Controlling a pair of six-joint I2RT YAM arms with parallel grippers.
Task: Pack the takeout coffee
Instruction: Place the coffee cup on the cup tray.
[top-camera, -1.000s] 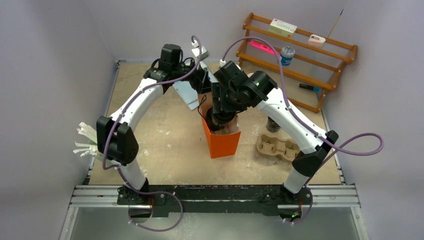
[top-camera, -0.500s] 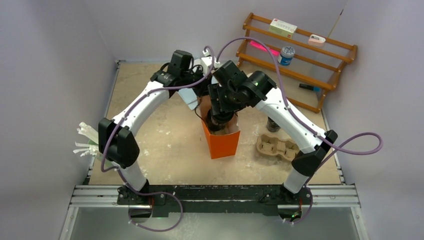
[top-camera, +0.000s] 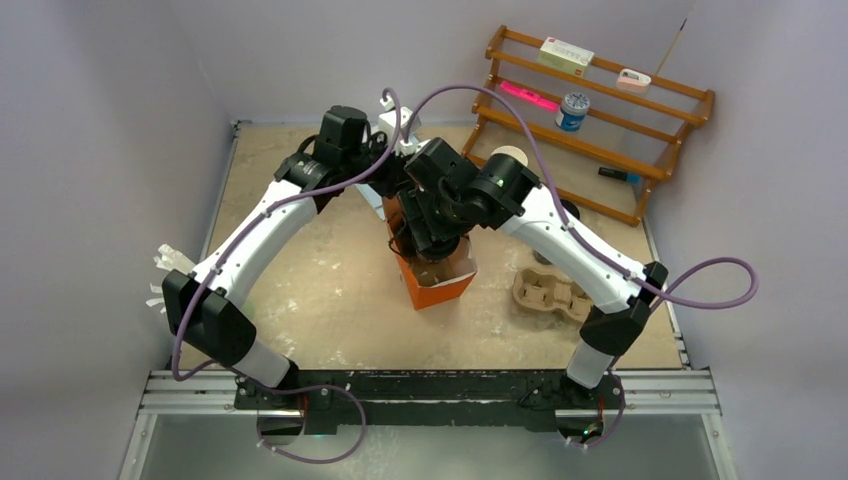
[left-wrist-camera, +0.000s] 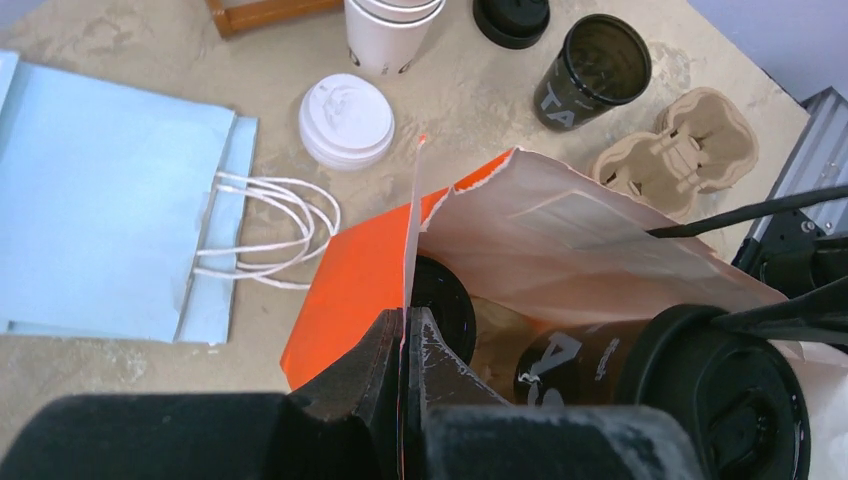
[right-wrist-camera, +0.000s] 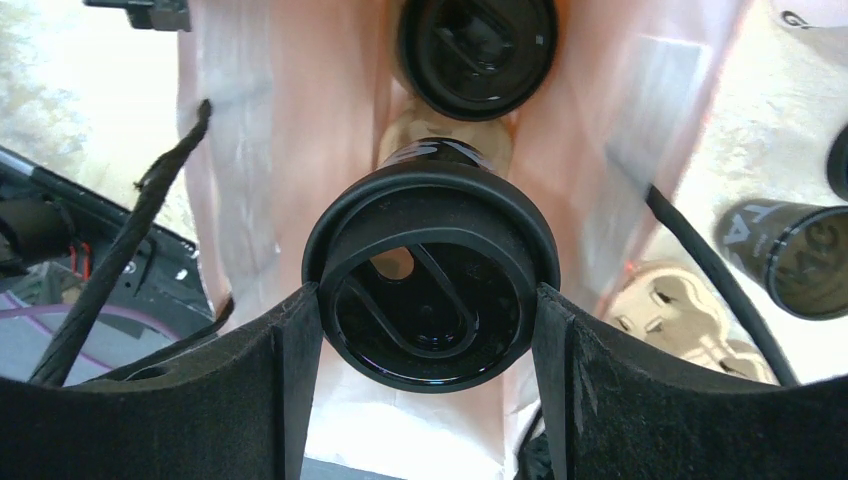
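The lidded black paper cup has white print on its side and a round black plastic lid. In the right wrist view it fills the frame centre, inside the mouth of the orange paper bag. A second lidded black cup stands deeper in the bag, at top centre.

In the left wrist view, an open black paper cup, a brown pulp two-cup carrier, white plastic lids, stacked white paper cups and a flat light-blue paper bag occupy the surface across the upper frame. The orange paper bag's walls enclose the lidded black paper cup on both sides.

The right tool grasps the lidded black paper cup, one finger at each side of the lid. The left tool, at bottom centre, is clenched on the orange paper bag's upright wall edge.
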